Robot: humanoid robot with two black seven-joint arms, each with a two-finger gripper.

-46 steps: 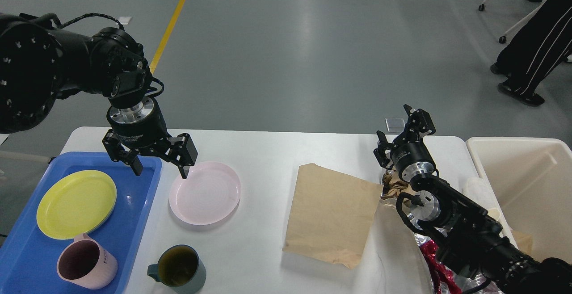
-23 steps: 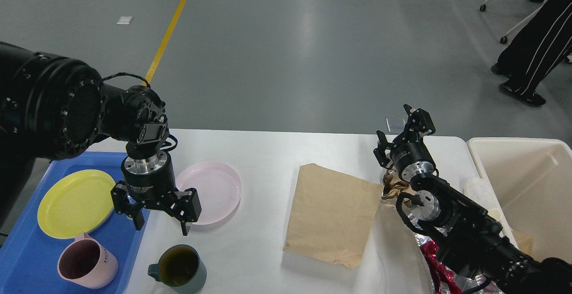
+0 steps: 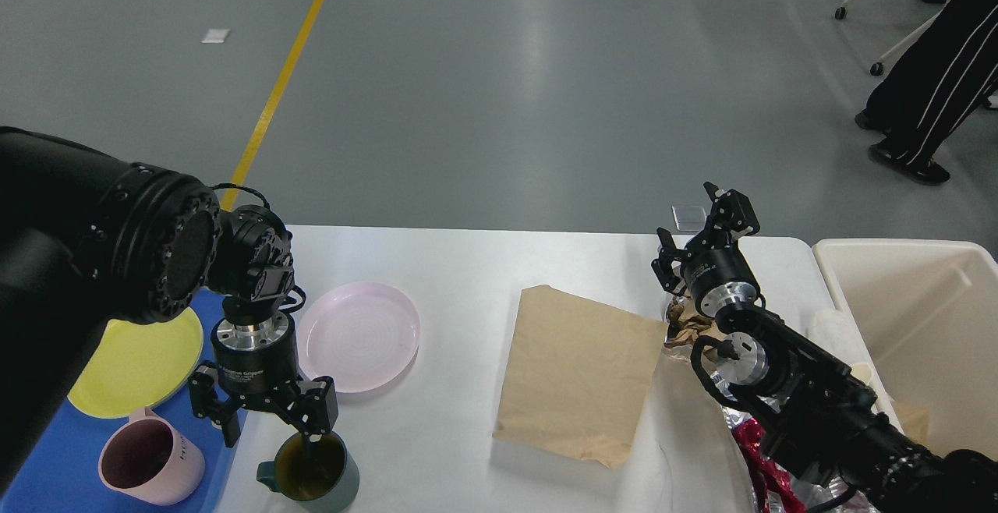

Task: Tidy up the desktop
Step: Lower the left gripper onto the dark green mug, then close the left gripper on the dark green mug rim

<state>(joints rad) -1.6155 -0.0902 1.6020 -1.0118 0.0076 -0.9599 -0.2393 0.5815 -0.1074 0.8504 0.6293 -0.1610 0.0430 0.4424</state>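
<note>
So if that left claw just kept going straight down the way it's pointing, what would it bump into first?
Most likely the dark green mug. The left gripper points down with its jaws spread, and one finger already sits over the mug's rim. Depth is hard to judge from this single view, so its other finger might instead meet the desktop beside the blue tray.

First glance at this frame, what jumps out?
The left claw hangs open at the rim of the dark teal mug at the near edge of the white rectangular desktop. Mid-table lies a flat brown paper bag, with a round pink plate to its left. The right claw sits raised and open near the cream rectangular bin.
</note>
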